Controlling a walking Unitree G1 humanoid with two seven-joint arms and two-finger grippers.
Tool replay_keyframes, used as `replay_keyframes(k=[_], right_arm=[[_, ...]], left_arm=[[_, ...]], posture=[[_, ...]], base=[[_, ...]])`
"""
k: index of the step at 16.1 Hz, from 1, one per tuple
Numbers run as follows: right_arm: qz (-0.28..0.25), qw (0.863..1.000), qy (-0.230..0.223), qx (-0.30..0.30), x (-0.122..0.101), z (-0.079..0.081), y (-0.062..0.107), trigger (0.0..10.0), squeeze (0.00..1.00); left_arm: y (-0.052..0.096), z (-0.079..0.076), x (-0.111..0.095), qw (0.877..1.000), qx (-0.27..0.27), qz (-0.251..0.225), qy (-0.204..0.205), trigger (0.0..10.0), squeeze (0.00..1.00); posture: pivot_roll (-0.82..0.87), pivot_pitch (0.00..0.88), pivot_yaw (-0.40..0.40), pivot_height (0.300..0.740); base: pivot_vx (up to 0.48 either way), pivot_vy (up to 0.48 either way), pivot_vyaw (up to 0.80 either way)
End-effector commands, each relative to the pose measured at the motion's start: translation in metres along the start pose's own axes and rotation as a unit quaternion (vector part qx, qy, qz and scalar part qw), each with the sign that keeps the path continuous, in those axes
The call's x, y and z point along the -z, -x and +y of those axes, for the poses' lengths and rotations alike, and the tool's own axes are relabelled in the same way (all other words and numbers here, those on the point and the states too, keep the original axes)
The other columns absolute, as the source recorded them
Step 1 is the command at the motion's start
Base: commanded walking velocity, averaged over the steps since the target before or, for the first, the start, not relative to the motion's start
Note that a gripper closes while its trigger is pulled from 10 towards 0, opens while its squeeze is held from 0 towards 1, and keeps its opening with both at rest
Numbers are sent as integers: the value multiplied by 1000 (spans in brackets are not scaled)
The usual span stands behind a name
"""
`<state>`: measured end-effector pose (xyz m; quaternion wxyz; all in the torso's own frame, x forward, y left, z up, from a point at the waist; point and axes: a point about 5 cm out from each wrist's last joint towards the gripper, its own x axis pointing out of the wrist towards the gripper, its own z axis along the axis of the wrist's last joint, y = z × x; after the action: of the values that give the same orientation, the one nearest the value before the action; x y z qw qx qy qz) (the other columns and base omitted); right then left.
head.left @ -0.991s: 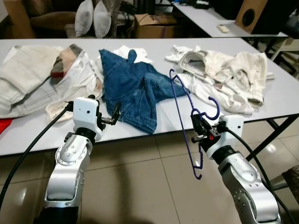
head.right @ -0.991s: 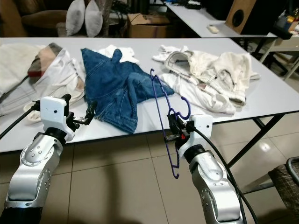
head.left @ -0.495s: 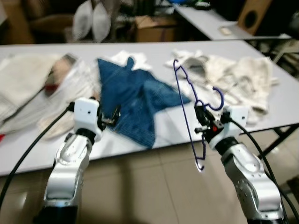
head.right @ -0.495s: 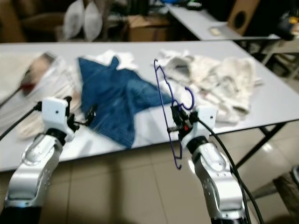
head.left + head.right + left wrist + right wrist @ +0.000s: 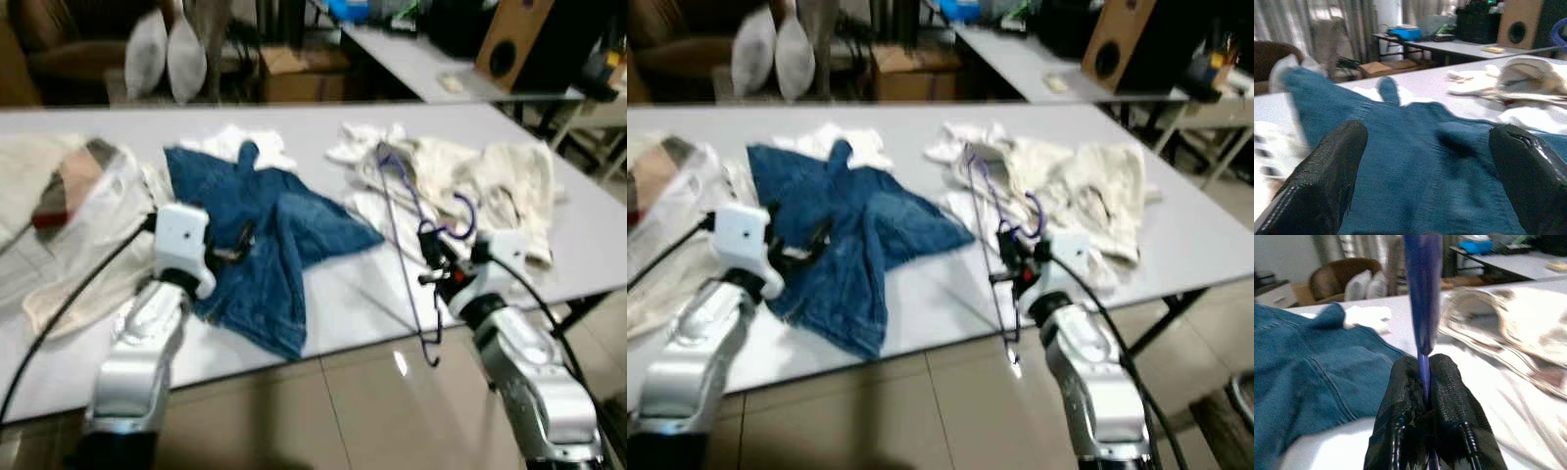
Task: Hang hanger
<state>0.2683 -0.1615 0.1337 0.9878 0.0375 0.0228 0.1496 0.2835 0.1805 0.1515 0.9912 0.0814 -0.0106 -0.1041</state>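
A purple wire hanger (image 5: 411,230) stands upright over the white table's front edge, and my right gripper (image 5: 432,257) is shut on it; its fingers (image 5: 1405,396) pinch the purple wire (image 5: 1422,293). A blue denim garment (image 5: 265,230) lies spread on the table in the middle. My left gripper (image 5: 241,240) is open just above the denim's near left part, its two black fingers (image 5: 1327,181) wide apart with the blue denim (image 5: 1415,171) between and beyond them.
The white table (image 5: 353,294) also carries cream garments (image 5: 480,181) at the right and light clothes (image 5: 69,196) at the left. Tiled floor (image 5: 323,411) lies in front. Behind stand a second table (image 5: 411,69), a speaker (image 5: 514,44), cushions (image 5: 162,59) and a cardboard box (image 5: 294,73).
The camera has moved closer to the table and shifted, with blur. The right gripper and hanger now reach over the table edge, and the left gripper is over the denim.
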Motion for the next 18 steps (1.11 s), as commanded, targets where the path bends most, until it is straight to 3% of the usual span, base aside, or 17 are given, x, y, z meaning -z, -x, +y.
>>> replay_keyframes(k=[1, 2, 3, 4, 6, 7, 8, 9, 10, 13, 18], right_arm=[[8, 1000, 10, -25, -1, 2, 0, 10000, 0], [12, 999, 17, -28, -2, -3, 0, 10000, 0], [13, 999, 23, -28, -5, -10, 1, 10000, 0], [14, 999, 25, -28, -6, -12, 2, 10000, 0], [24, 999, 34, -29, -5, -19, 7, 10000, 0], [33, 998, 39, -37, -4, -18, 9, 10000, 0], [40, 997, 47, -43, -4, -18, 10, 10000, 0], [52, 995, 63, -54, -3, -19, 13, 10000, 0], [59, 994, 67, -63, -3, -20, 17, 10000, 0], [84, 988, 83, -100, 2, -18, 25, 10000, 0], [90, 984, 92, -121, 2, -16, 24, 10000, 0]], left_arm=[[3, 12, 5, 1000, 9, 21, -8, 10000, 0], [1, 17, 10, 999, 17, 50, -6, 10000, 98], [-6, 24, 13, 996, 13, 81, -21, 10000, 1000], [-8, 27, 12, 996, 9, 80, -27, 10000, 1000], [-16, 31, 9, 997, 22, 74, 5, 10000, 1000], [-18, 30, 11, 996, 28, 77, 43, 10000, 667], [-19, 29, 12, 994, 35, 79, 68, 10000, 412], [-21, 26, 19, 990, 46, 98, 94, 5569, 0], [-22, 27, 25, 989, 43, 119, 79, 0, 0], [-26, 36, 30, 989, 19, 141, 40, 0, 0], [-35, 31, 20, 991, 39, 111, 63, 0, 0]], posture=[[-36, 6, -70, 740], [-34, 11, -64, 740], [-32, 15, -60, 740], [-33, 15, -60, 740], [-49, 4, -47, 740], [-55, 9, -37, 740], [-57, 14, -31, 740], [-57, 17, -29, 740], [-60, 24, -31, 740], [-68, 12, -38, 740], [-62, 15, -53, 740]], base=[[0, 0, 0], [0, 0, 0], [0, 0, 0], [0, 0, 0], [0, 0, 0], [0, 0, 0], [0, 0, 0], [0, 0, 0], [0, 0, 0], [0, 0, 0], [0, 0, 0]])
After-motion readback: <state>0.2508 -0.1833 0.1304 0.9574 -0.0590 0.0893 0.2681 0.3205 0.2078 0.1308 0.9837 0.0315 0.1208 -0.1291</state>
